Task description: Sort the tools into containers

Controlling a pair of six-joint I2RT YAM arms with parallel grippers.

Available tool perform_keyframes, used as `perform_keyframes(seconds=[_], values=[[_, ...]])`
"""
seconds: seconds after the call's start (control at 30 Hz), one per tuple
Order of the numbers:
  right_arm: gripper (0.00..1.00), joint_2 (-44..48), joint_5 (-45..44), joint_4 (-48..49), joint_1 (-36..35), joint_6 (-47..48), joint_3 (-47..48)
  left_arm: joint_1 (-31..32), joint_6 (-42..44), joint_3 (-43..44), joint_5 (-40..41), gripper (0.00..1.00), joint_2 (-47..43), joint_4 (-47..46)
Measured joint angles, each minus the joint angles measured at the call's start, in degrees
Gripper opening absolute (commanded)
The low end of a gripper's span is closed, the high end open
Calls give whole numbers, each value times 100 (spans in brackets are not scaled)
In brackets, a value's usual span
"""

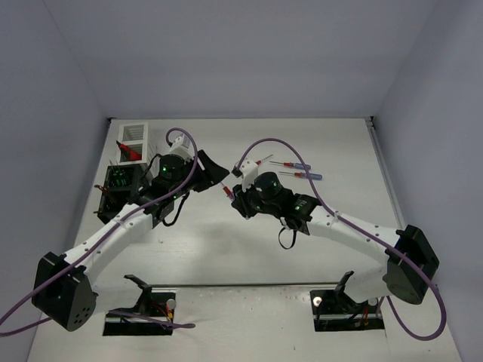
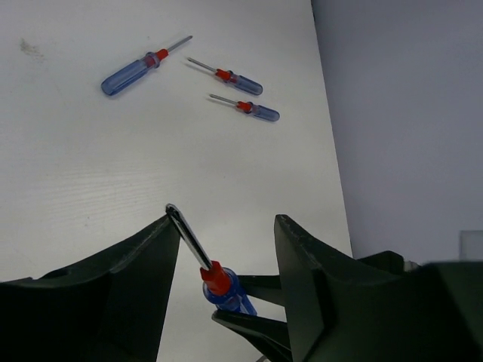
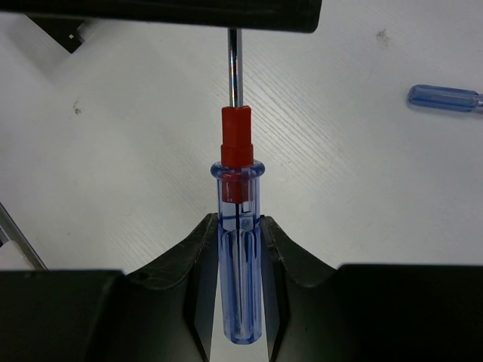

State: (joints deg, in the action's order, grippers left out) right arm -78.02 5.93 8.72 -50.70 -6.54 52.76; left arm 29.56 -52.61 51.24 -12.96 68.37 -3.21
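Blue-handled screwdriver [image 3: 240,302] clenched in right pincer [image 3: 239,225]; left pincer [image 2: 226,219] released, straddling shaft. Centre shaft in gap before you close.

One high fixed view and two close wrist views, all meeting at the screwdriver [image 3: 240,226] held mid-scene.

The top camera sits high above the table's [image 1: 249,256] near side and looks down and forward over the whole surface, with the screwdriver small near the centre. The left wrist camera is low and very near, just left of the screwdriver, looking past its tip across the table to a wall [image 2: 407,113]. It shares the loose screwdrivers [image 2: 226,77] beyond with the top view. The right wrist camera sits close behind the screwdriver's handle, looking along it and down onto the tabletop.
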Motion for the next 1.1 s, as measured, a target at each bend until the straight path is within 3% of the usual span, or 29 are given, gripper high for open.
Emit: perform_keyframes(seconds=[0.17, 0.33, 0.53, 0.57, 0.7, 0.8, 1.1], values=[[0, 22, 59, 106, -2, -55, -66, 52, -53, 0, 40, 41, 283, -1], [0, 67, 93, 141, -2, -90, -70, 155, -118, 12, 40, 9, 404, -40], [2, 101, 79, 184, 2, -126, -86, 172, -203, 109, 22, 0, 480, -64], [6, 106, 49, 204, 2, -137, -88, 190, -183, 142, 47, 0, 480, -58], [50, 137, -15, 293, 2, -153, -90, 183, -78, 264, 79, 0, 482, 13], [65, 195, -85, 333, -1, -230, -129, 90, 155, 519, 161, 0, 510, 221], [70, 848, -449, 253, 0, -378, -450, -1500, 1708, 2246, 529, 0, 919, 963]])
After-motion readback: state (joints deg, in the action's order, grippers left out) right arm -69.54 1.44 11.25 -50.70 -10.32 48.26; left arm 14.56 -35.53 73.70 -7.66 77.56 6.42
